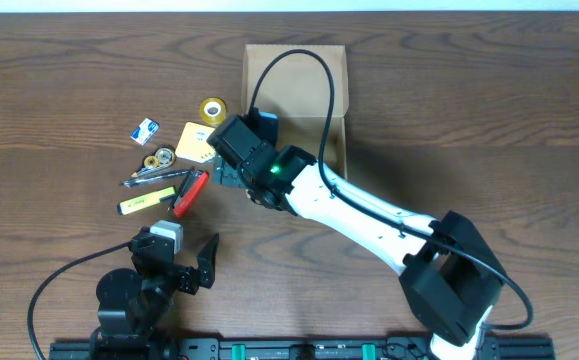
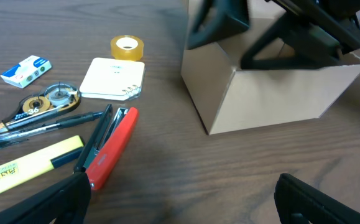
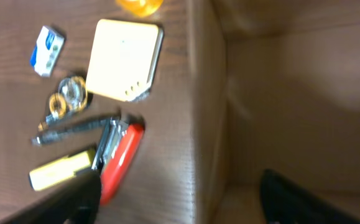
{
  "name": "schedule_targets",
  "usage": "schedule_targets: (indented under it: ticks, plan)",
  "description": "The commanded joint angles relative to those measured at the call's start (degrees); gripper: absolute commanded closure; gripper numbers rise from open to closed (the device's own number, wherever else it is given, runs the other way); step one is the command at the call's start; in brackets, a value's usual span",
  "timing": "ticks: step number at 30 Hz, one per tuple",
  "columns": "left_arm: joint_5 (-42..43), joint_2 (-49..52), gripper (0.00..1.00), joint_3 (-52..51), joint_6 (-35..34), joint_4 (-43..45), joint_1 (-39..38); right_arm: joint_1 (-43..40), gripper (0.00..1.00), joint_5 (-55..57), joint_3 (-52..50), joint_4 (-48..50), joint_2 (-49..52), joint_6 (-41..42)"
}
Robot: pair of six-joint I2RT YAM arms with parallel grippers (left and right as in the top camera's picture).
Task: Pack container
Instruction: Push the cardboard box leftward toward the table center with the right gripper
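The main risk sits at the small tan-brown cardboard box, which stands open on the far side of the dark wooden table, just right of the loose stationery. The right gripper hangs over its left wall with jaws spread wide and nothing between them but that wall. One finger is outside and the other inside, so pulling away sideways rather than straight up could catch the thin card and drag or tip the light box. The black cable arching over the opening could also snag the raised flap. Whether anything already lies inside is too blurred to tell. The left gripper waits low near the table's front edge, its jaws also spread and empty. The right arm lies across the way from there to the box, so both arms reaching at once invites a collision. The red stapler lies against the dark pens and the yellow highlighter, so grabbing one probably nudges the rest. The cream-yellow square pad, yellow tape roll, correction-tape dispenser and blue-and-white eraser lie beyond
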Motion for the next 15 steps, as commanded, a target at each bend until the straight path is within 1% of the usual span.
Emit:
schedule_targets:
  ticks: [1, 7, 11, 15]
  plan:
    - [0.4, -0.4, 0.05, -1.0, -0.2, -0.1, 0.3, 0.2, 0.08, -3.1, 2.8, -2.1, -0.3, -4.2]
    - [0.4, -0.4, 0.05, -1.0, -0.2, -0.1, 0.3, -0.7, 0.07, -2.4, 9.0, -10.1, -5.6, -10.0]
    - [0.4, -0.4, 0.05, -1.0, -0.2, -0.1, 0.3, -2.5, 0.01, 1.4, 10.2, -15.1, -10.7, -10.1]
    - [0.4, -0.4, 0.05, -1.0, -0.2, -0.1, 0.3, -7.2, 0.02, 4.5, 10.2, -22.7, -14.4, -10.1]
